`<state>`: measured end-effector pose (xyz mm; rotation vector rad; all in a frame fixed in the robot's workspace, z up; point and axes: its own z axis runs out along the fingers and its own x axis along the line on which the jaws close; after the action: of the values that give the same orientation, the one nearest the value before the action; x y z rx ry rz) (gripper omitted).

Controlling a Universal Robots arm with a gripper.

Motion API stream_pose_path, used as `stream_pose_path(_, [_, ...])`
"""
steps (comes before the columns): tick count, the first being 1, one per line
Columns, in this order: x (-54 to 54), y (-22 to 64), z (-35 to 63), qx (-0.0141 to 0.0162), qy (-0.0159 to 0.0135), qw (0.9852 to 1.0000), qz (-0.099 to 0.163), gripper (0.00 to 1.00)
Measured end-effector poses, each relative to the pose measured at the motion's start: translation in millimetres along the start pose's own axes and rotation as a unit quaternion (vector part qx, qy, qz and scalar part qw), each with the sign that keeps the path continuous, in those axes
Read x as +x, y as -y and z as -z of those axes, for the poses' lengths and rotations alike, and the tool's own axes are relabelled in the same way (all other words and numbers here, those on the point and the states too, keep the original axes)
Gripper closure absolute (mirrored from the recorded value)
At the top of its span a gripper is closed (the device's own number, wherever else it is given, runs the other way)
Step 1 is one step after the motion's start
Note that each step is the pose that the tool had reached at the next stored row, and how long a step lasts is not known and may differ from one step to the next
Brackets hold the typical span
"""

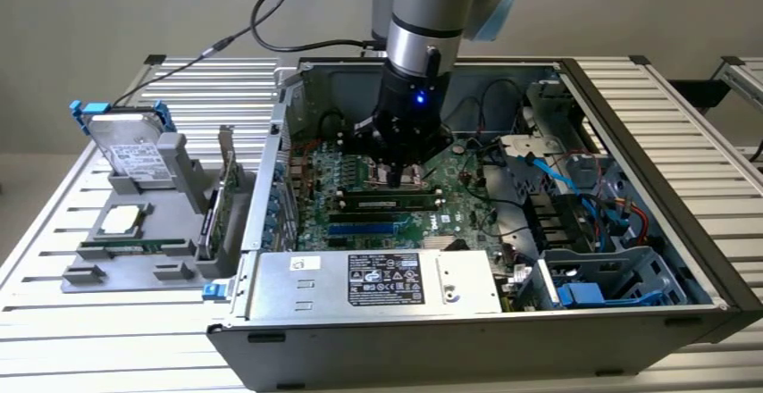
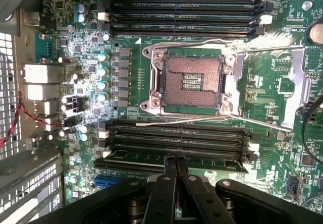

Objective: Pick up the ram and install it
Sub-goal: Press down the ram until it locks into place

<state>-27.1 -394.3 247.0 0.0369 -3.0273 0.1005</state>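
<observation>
The ram (image 2: 171, 157), a thin green circuit-board stick, lies seated in a black motherboard slot (image 2: 176, 142) beside the bare CPU socket (image 2: 191, 80). The black gripper (image 2: 175, 162), fingers pressed together, bears on its top edge at mid-length; pressing straight down, evenly, should latch both end clips.

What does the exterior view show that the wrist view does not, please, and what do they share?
Exterior view alone: the open computer case, the power supply and the parts holder on the exterior view's left. Wrist view alone: the empty CPU socket in full. Both share the shut gripper over the ram lying in a motherboard slot.
</observation>
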Motion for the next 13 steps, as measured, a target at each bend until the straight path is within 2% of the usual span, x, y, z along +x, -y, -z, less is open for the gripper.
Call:
stream_pose_path(2, [1.0, 1.4, 2.6, 0.0004, 0.0008, 1.0, 0.0, 0.9])
stream_pose_path(10, [5.2, 14.0, 7.4, 0.0004, 0.0098, 1.0, -0.001, 0.9])
stream_pose_path(13, [8.7, 18.4, 6.8, -0.0019, 0.0116, 0.9999, -0.001, 0.9])
